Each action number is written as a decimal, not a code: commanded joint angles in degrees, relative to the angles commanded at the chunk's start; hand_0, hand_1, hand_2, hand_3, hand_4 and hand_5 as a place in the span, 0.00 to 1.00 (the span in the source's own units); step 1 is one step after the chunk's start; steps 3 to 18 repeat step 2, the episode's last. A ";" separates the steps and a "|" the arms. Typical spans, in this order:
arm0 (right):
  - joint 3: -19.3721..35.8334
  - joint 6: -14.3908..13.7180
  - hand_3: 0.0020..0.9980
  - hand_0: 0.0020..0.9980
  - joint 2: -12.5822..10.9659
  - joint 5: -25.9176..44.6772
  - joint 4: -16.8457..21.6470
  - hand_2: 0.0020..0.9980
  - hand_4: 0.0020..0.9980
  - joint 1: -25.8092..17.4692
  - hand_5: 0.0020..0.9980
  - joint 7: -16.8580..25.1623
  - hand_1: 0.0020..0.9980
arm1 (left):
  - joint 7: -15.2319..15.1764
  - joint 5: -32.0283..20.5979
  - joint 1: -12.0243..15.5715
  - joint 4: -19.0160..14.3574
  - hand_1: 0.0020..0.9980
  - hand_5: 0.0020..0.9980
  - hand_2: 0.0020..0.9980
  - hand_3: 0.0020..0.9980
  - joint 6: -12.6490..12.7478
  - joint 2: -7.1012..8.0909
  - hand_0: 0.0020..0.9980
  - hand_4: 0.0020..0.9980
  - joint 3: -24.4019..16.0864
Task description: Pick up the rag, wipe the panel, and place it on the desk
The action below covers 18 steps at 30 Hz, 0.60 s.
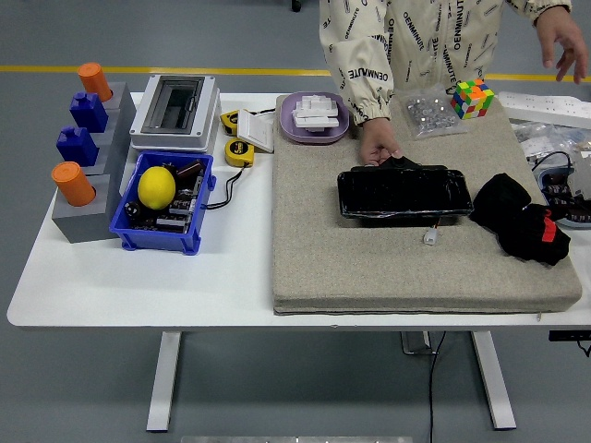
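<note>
A glossy black panel (404,195) lies flat on the beige mat (369,268) in the middle of the table. A crumpled black rag (523,220) with a red tag rests on the mat just right of the panel. Across the table, a person's hand (379,146) holds the panel's far left edge. The person's other hand (563,35) is raised in the air at the top right, away from the rag. A small white connector (430,237) on a wire lies in front of the panel. Neither robot hand is in view.
At the left stand a blue bin (164,203) with a lemon, a grey block rack (85,175) with orange and blue pegs, and a white box (175,111). A purple tray (315,117), tape measures (239,150), a bag of parts (429,114) and a colour cube (471,98) lie at the back.
</note>
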 joint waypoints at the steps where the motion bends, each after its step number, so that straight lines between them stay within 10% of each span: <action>1: -0.01 0.00 0.90 0.94 -0.05 0.01 -0.01 0.91 1.00 0.02 0.89 0.00 0.84 | -0.01 0.00 -0.04 -0.03 0.64 0.44 0.65 0.56 0.00 0.02 0.61 0.63 0.11; 18: -0.02 0.01 0.90 0.94 -0.09 0.01 -0.02 0.91 1.00 0.04 0.89 -0.01 0.84 | -0.02 0.01 -0.07 -0.03 0.64 0.44 0.65 0.56 0.00 0.04 0.61 0.63 0.19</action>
